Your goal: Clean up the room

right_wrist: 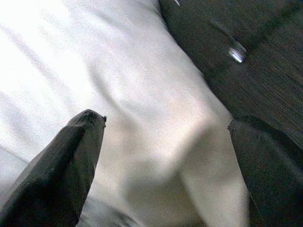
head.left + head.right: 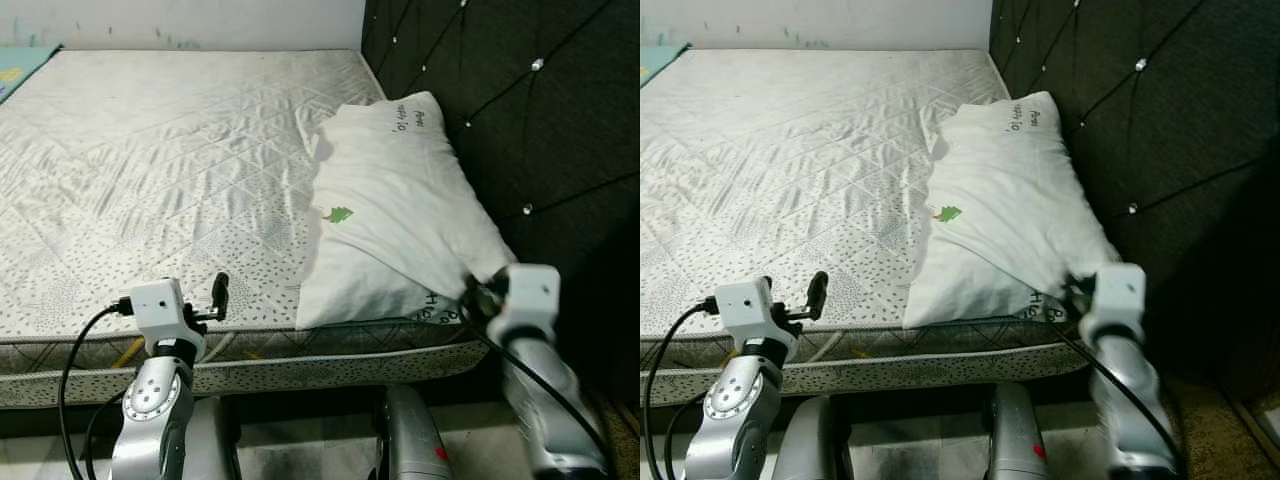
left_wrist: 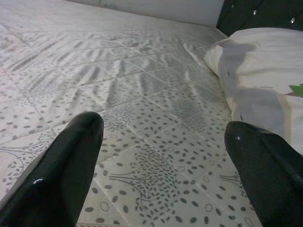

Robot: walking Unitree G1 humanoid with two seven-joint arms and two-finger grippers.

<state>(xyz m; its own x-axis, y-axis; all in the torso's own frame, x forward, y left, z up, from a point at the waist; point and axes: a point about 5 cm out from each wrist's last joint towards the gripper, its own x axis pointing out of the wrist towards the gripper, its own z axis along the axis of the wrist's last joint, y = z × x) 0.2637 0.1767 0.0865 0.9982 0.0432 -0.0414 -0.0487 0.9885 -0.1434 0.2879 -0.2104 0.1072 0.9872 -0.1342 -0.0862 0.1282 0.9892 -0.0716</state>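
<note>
One white pillow [image 2: 400,210] lies on the bare mattress [image 2: 160,170] at its right side, along the headboard [image 2: 530,120]. The pillow is soft and rumpled, its cloth smooth, with a small green tree mark on top and dark lettering at its far end and near corner. The mattress cover is pale quilted fabric stitched in diamonds, with a speckled leaf print toward the near edge and a piped border. The headboard is dark, padded and tufted, set with several shiny studs.

The right tool [image 1: 165,156] sits at the pillow's near right corner, its two black fingers [image 1: 71,165] spread wide with a fold of the white cloth bulging between them; whether they touch the cloth cannot be told. The left tool [image 3: 163,161] hovers low over the mattress near its front edge, well to the left of the pillow, its two glossy rounded fingers [image 3: 66,165] parted and holding nothing. Black cables loop from both silver arms.
</note>
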